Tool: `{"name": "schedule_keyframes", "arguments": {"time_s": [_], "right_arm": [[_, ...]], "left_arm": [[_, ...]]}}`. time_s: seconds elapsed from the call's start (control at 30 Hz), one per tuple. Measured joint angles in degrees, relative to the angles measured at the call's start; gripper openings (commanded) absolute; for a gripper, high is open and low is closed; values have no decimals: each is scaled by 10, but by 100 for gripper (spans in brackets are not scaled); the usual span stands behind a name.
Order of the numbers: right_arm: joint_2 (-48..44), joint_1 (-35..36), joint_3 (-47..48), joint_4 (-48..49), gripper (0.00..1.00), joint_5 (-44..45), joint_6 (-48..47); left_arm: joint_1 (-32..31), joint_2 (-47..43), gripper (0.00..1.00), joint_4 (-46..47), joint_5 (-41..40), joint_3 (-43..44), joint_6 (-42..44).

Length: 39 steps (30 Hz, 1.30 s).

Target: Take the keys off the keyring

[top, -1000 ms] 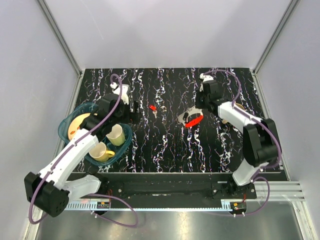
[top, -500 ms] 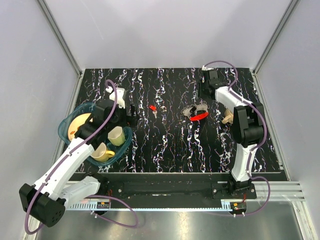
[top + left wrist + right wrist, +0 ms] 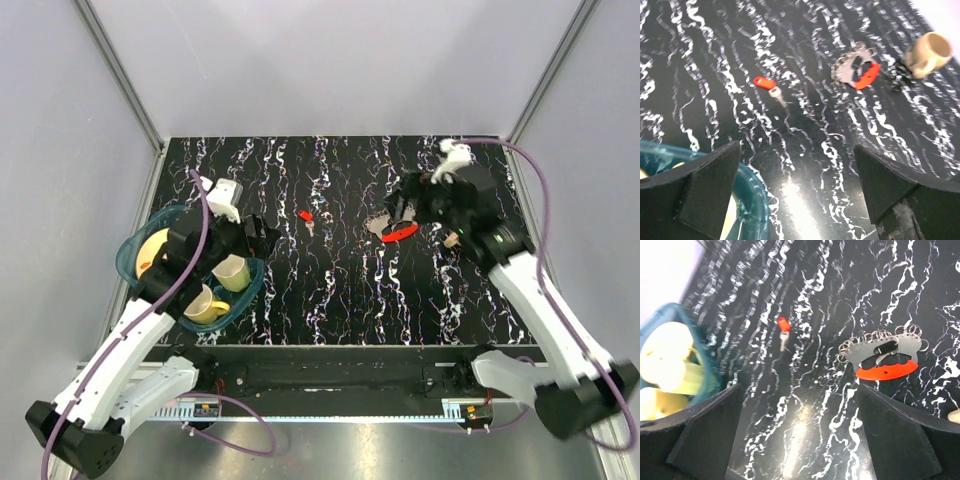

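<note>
One key (image 3: 306, 216) with a red head lies loose on the black marbled table, also visible in the left wrist view as the key (image 3: 769, 87) and in the right wrist view as the key (image 3: 784, 330). To its right lies the keyring (image 3: 390, 228), a grey fob with a red tag and several small rings; the keyring (image 3: 883, 358) has a dark key across it. My right gripper (image 3: 403, 208) hovers open just right of it, holding nothing. My left gripper (image 3: 266, 234) stands open left of the loose key. The keyring (image 3: 857, 72) lies far to the right of it.
A teal basket (image 3: 135, 262) with yellow cups and a plate sits at the left, under my left arm; its rim (image 3: 749, 197) shows beside my left finger. A tan mug (image 3: 929, 52) stands upright right of the keyring.
My right gripper has opened and let go of the keyring, which now lies on the table. The right arm swung out to the right. My left arm drew back slightly toward the basket.
</note>
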Motion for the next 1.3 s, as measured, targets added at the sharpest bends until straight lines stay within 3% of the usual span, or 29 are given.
{"name": "schedule_keyframes", "arguments": {"time_s": [0.17,0.4,1.3], "right_arm": [[-179,5,-79,-12,99,-13,60],[-275,5,-127,-31,100,-25,102],[-238,5,-135,17,100,-49,110]], "left_arm": [[0,-50,99,53,66,-20,-1],[0,-98,99,99,100,-52,-3],[0,-87,99,119,112,-53,-17]]}}
